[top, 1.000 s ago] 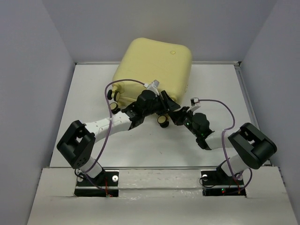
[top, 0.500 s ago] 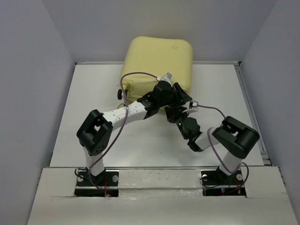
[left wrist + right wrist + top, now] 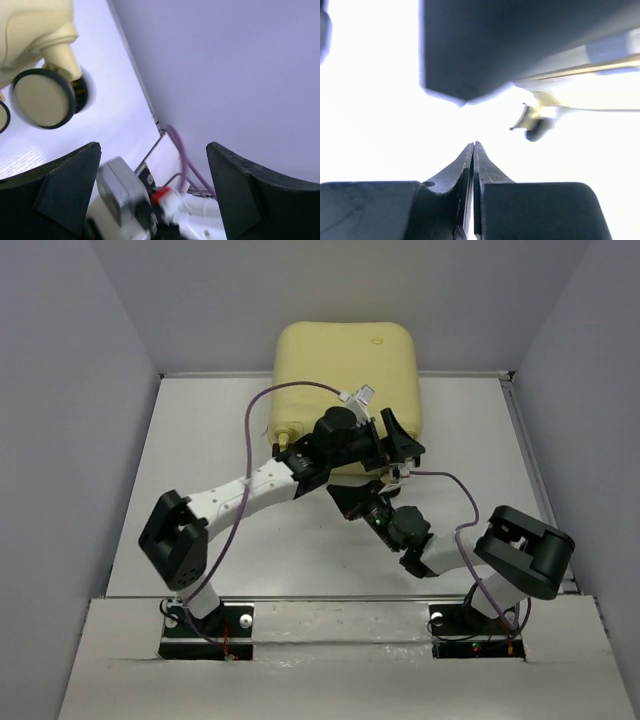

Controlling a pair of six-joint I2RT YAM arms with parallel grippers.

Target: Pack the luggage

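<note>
The luggage, a pale yellow hard-shell suitcase, lies closed at the back of the table with its wheeled edge facing the arms. My left gripper hovers open at that near edge, right of centre, with nothing held. In the left wrist view its jaws stand wide apart. A cream-and-black wheel of the luggage sits up to the left. My right gripper hovers above the table just in front of the luggage, below the left gripper. It is shut and empty, with a wheel ahead of it.
The white table is walled in grey on the left, right and back. A raised rail runs along its right edge. Purple cables loop off both wrists. The left arm crosses over the right gripper.
The luggage has swung square and shifted right toward the back wall. My left gripper moved right along its near edge and opened wide. The right gripper slid left, still shut.
</note>
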